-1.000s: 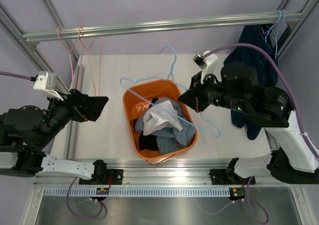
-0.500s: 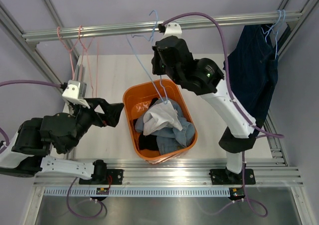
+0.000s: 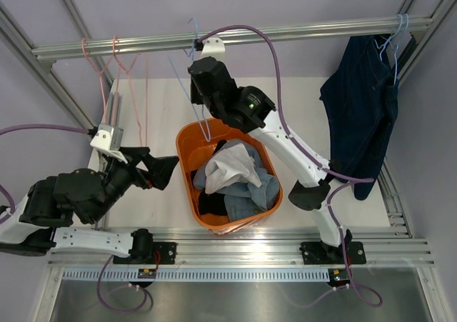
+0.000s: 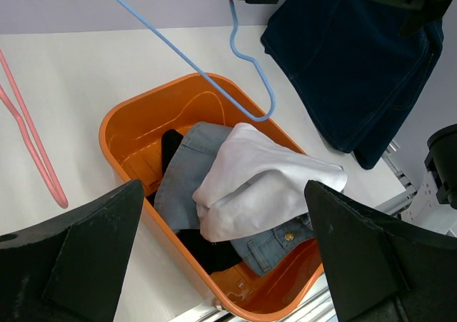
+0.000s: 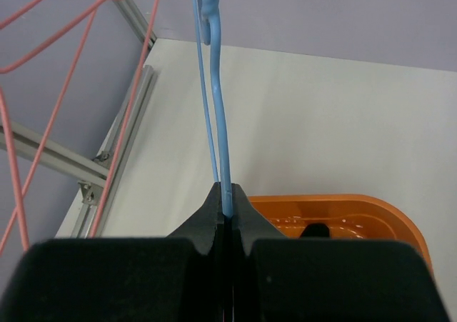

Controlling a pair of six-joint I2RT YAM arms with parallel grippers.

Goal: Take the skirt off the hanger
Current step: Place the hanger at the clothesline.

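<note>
The skirt [image 3: 261,190], light-blue denim, lies crumpled in the orange bin [image 3: 187,133], partly under a white garment [image 3: 228,166]. It also shows in the left wrist view, the skirt [image 4: 180,186] in the bin [image 4: 136,109]. My right gripper [image 3: 198,63] is raised near the top rail, shut on a light-blue wire hanger [image 5: 218,108] that dangles over the bin. The jaws [image 5: 226,193] pinch its wire. Pink hangers [image 3: 114,68] hang bare on the rail at left. My left gripper [image 3: 153,166] stands open beside the bin's left side, empty.
Dark navy jeans [image 3: 360,115] hang at the right end of the rail [image 3: 300,31], with more light-blue hangers [image 3: 393,40] above them. A black garment lies under the denim in the bin. Frame posts run along both sides.
My right arm has swung up and left from beside the bin to the rail, carrying the light-blue hanger. My left gripper has moved closer to the bin, still open.
</note>
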